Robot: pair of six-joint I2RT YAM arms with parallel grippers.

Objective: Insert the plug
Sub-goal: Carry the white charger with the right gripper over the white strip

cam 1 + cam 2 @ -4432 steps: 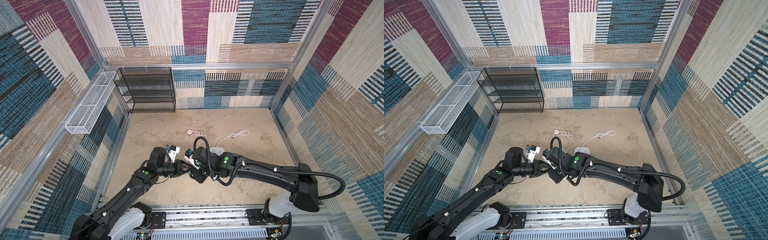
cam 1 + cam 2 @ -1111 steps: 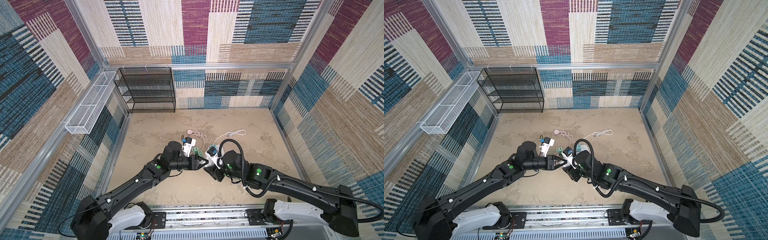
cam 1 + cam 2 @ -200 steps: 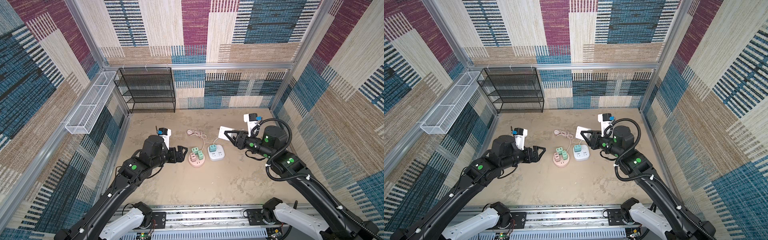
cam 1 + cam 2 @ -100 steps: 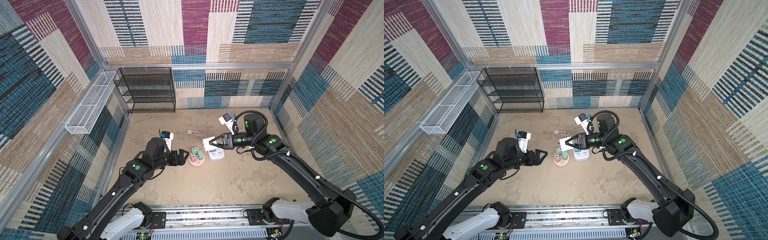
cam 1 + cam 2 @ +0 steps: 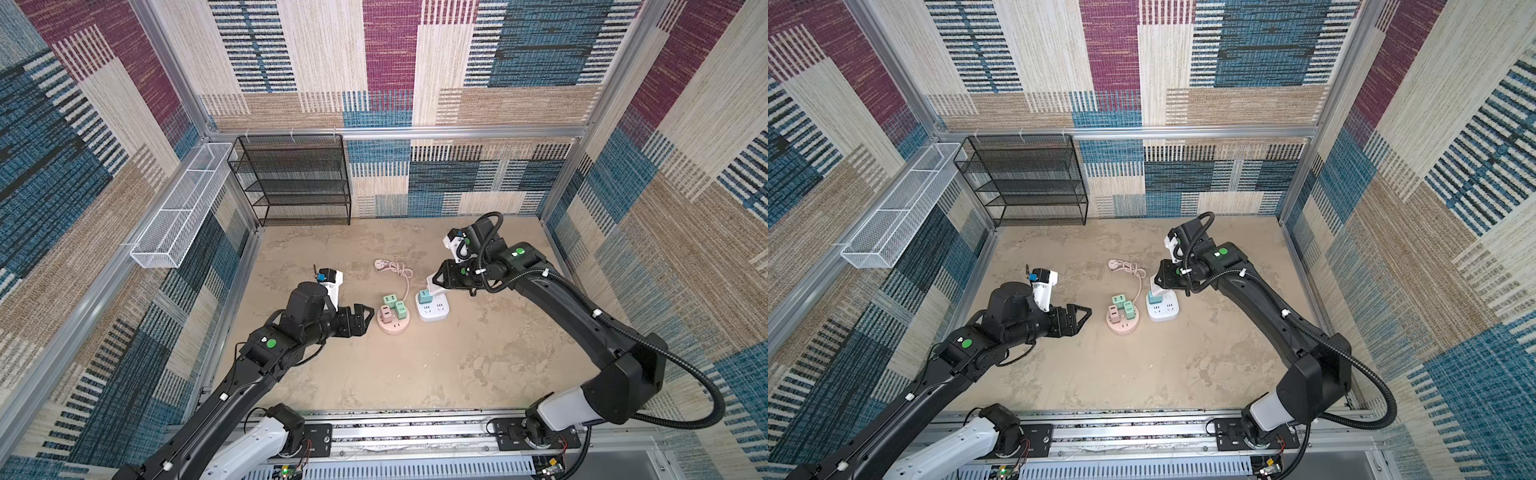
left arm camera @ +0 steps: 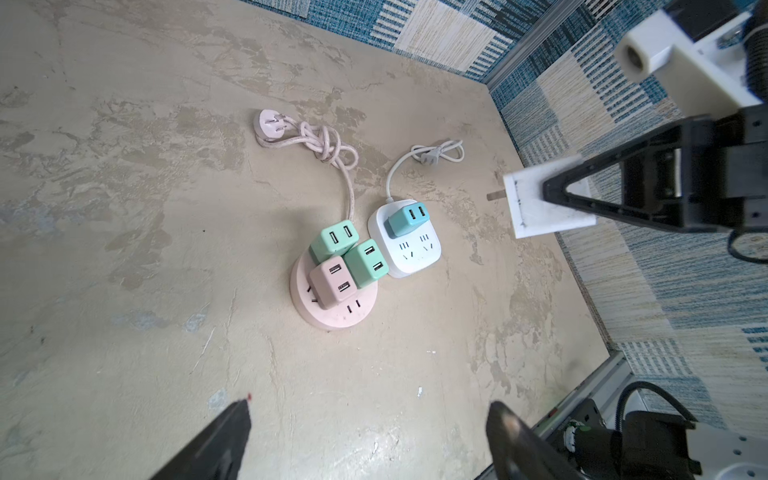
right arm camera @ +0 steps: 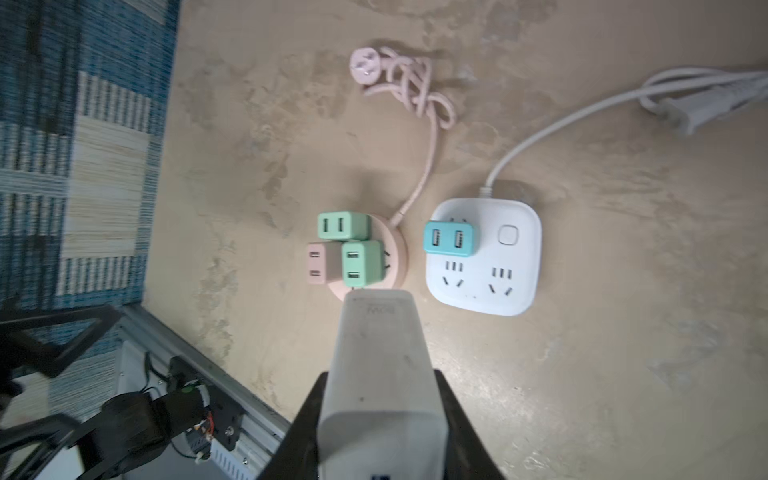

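Observation:
My right gripper (image 5: 438, 281) (image 7: 380, 376) is shut on a white block plug (image 5: 431, 288) (image 5: 1154, 286) (image 7: 380, 353) (image 6: 548, 199). It holds the plug in the air well clear of the white square power strip (image 5: 434, 311) (image 7: 519, 270) (image 6: 411, 253). A blue adapter (image 7: 449, 241) sits in that strip. Beside it lies a round pink power strip (image 5: 392, 326) (image 6: 332, 316) carrying two green adapters and a pink one. My left gripper (image 5: 365, 316) (image 5: 1084, 318) (image 6: 368, 415) is open and empty, left of the pink strip.
The pink cord (image 5: 395, 270) is knotted behind the pink strip, and the white cord (image 6: 436, 156) lies behind the white one. A black mesh shelf (image 5: 291, 178) stands at the back left wall, and a white wire basket (image 5: 178, 208) hangs on the left wall.
My right arm has moved back with the white plug and now hangs high over the table. The left gripper moved away from the pink strip and has opened.

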